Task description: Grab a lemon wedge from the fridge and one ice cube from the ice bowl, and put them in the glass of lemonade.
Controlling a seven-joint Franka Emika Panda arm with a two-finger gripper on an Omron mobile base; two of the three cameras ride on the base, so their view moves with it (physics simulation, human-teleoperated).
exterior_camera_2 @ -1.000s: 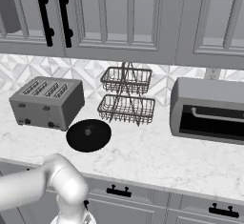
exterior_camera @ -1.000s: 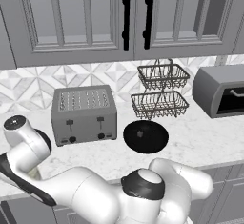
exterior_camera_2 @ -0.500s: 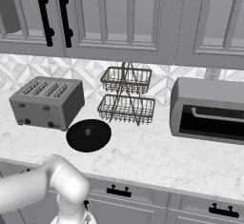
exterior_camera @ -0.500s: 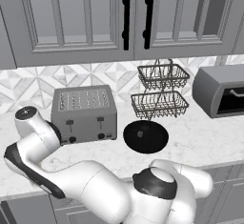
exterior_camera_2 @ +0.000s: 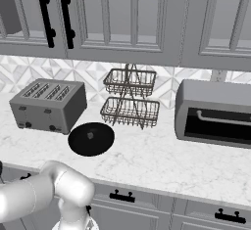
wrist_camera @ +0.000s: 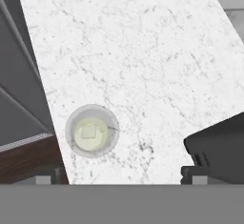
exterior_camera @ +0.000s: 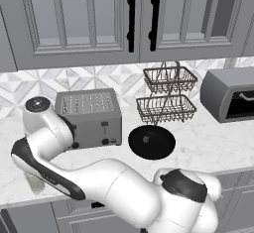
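Evenly and softly lit rendered views, slightly grainy; faint shadows on the pale marble table (exterior_camera_2: 162,160), no glare.

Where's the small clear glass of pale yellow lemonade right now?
The small clear glass of pale yellow lemonade stands on the white marble counter near its front edge; in the left base view it peeks out under the arm, left of the grey toaster.

The glass of lemonade (wrist_camera: 91,130) stands upright on the white marbled desk (wrist_camera: 143,66), close to its near edge and at the far left of the scene. It is a small clear tumbler of pale yellow-green liquid. Seen from above, a pale squarish piece floats inside it. In the left base view the glass of lemonade (exterior_camera: 34,182) is partly hidden.
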